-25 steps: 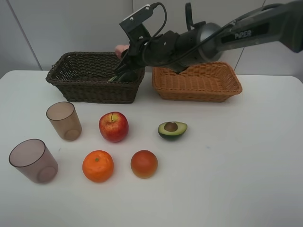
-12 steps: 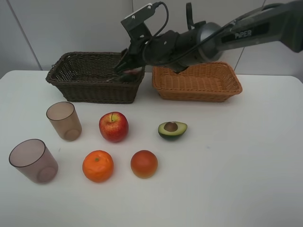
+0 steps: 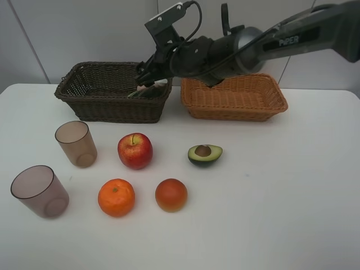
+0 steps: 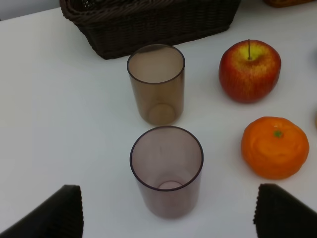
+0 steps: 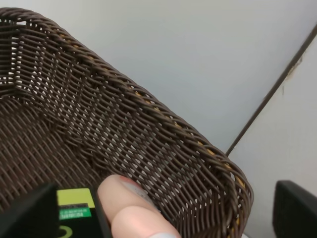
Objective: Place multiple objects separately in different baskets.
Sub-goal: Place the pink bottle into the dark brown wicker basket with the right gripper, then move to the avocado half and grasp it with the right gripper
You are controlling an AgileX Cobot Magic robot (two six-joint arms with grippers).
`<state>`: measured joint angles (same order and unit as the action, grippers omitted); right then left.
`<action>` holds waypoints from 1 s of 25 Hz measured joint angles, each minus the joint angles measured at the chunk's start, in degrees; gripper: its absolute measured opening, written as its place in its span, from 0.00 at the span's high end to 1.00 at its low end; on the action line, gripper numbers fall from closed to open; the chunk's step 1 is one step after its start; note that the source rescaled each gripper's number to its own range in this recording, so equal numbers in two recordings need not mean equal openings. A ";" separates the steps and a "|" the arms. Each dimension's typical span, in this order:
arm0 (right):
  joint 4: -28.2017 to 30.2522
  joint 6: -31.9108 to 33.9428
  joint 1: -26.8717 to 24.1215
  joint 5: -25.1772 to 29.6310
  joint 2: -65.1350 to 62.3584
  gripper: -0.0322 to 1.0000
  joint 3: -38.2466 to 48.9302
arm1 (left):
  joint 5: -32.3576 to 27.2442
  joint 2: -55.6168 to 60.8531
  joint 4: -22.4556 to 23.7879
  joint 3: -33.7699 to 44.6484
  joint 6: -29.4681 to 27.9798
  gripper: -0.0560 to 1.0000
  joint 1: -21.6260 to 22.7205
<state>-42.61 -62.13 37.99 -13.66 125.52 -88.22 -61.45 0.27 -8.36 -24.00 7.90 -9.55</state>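
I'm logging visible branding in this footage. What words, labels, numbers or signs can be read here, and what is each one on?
"PiPER": white lettering on the right arm, readable in the exterior high view.
Yellow-green label on the dark bottle lying in the dark brown basket: it carries print, but too small and blurred to read.
No other text shows in any view.

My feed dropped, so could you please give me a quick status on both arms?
Right gripper over dark basket, jaws open; pink bottle lies inside. Left gripper facing cups, jaws open. Nothing between it and them.
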 joint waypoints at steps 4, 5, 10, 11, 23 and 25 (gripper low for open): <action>-0.28 0.00 0.00 0.00 0.00 0.04 0.00 | 0.00 0.00 0.00 0.00 0.00 0.05 0.00; -0.34 0.00 0.00 0.00 0.00 0.04 0.00 | 0.00 0.00 0.00 0.00 0.00 0.05 0.00; -0.34 0.00 0.00 0.00 0.00 0.04 0.00 | 0.00 0.00 0.00 0.00 0.00 0.05 0.00; -0.34 0.00 0.00 0.00 0.00 0.04 0.00 | 0.00 0.00 0.00 0.00 0.00 0.05 0.00; -0.34 -1.57 0.00 -0.07 0.00 0.04 0.00 | 0.00 0.00 0.00 0.00 0.00 0.05 0.00; -0.34 -1.65 0.00 -0.07 0.00 0.04 0.00 | 0.00 0.00 0.00 0.00 0.00 0.05 0.00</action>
<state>-42.96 -63.78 37.99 -13.73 125.52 -88.22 -61.45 0.27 -8.36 -24.00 7.90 -9.55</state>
